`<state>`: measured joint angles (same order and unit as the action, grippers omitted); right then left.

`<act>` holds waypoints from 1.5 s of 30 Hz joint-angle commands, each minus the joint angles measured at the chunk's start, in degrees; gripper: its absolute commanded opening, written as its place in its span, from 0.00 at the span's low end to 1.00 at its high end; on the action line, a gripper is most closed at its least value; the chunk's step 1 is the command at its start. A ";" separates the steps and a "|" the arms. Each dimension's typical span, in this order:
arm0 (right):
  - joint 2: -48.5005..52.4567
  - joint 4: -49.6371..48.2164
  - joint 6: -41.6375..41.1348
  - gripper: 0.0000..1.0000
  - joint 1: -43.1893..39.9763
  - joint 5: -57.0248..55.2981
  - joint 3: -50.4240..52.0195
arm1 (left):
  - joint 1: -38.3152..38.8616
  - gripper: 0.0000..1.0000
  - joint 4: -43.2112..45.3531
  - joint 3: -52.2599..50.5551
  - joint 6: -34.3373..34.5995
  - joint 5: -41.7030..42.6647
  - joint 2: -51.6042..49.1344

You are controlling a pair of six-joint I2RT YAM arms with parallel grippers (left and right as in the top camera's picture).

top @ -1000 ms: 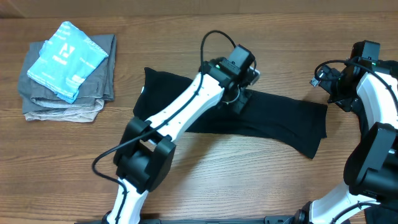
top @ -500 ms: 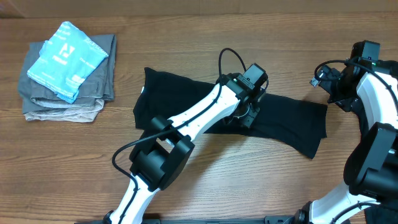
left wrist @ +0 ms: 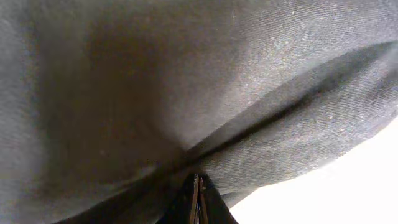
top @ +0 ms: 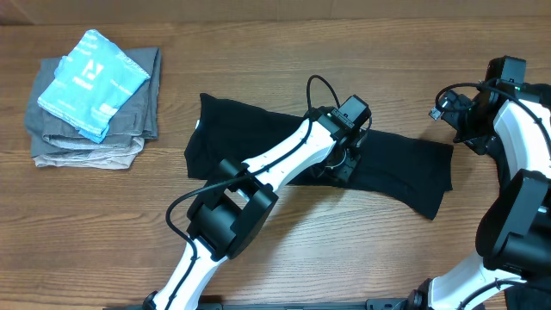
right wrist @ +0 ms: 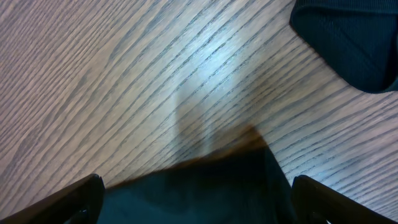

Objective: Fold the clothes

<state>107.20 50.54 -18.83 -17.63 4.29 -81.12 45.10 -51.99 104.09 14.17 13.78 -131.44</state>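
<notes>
Left wrist view shows the left gripper (left wrist: 198,198) closed, with its two fingers pressed together on a fold of the black garment (left wrist: 186,81). The cloth fills almost all the view just in front of the gripper, and creases run out from the pinched place. In the overhead view this gripper (top: 344,162) sits on the middle of the garment (top: 405,168). The garment lies spread out on the bench (top: 344,250), one part to the left of the gripper and one part to the right.

The right gripper (right wrist: 199,186) is open, its fingers wide apart above the end of the black garment. A corner of the black garment (right wrist: 348,43) lies below it, between the two fingers, and does not touch it. From overhead the right gripper (top: 449,110) is at the right end of the garment.

Far to the left of both grippers, a pile of grey folded clothes (top: 129,129) lies on the bench, with a light blue folded piece (top: 93,82) on top.
</notes>
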 commanded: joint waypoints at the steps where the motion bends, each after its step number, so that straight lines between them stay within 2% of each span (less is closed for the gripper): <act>1: -1.11 -0.33 0.22 1.00 -0.13 0.33 -0.94 | 1.27 0.04 0.81 -0.72 4.35 2.34 -0.46; 9: -1.11 -0.33 0.22 1.00 -0.13 0.33 -0.94 | 1.86 0.04 3.17 -0.59 6.01 3.78 0.55; 19: -1.11 -0.33 0.22 1.00 -0.13 0.33 -0.94 | -2.05 0.04 7.93 1.27 10.75 -10.97 10.86; 25: -1.11 -0.33 0.22 1.00 -0.13 0.33 -0.94 | -6.32 0.04 3.02 1.09 10.71 -13.62 12.26; 32: -1.11 -0.33 0.22 1.00 -0.13 0.33 -0.94 | -15.13 0.05 -1.25 1.09 12.24 -12.63 22.23; 33: -1.11 -0.33 0.22 1.00 -0.13 0.33 -0.94 | -15.89 0.08 -1.70 1.09 12.22 -12.70 22.97; 35: -1.11 -0.33 0.22 1.00 -0.13 0.33 -0.94 | -17.55 0.22 -3.26 1.09 11.96 -12.94 23.98; 37: -1.11 -0.33 0.22 1.00 -0.13 0.33 -0.94 | -19.47 0.24 -5.99 1.09 11.98 -12.92 24.09; 39: -1.11 -0.39 0.20 1.00 -0.13 0.35 -0.94 | -20.65 0.33 -7.72 1.07 11.96 -12.94 23.93; 41: -1.11 -2.67 0.20 1.00 -0.11 0.35 -0.94 | -21.86 0.66 -8.92 1.07 11.98 -12.94 23.93; 44: -1.11 -6.21 0.22 1.00 -0.11 0.35 -0.94 | -23.43 0.96 -9.57 1.07 12.00 -12.92 23.93; 45: -1.11 -6.91 0.20 1.00 -0.11 0.33 -0.94 | -23.82 1.00 -9.57 1.07 12.00 -12.87 23.93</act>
<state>107.20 45.21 -18.83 -17.63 4.29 -81.12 22.94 -61.47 104.92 25.93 1.21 -107.18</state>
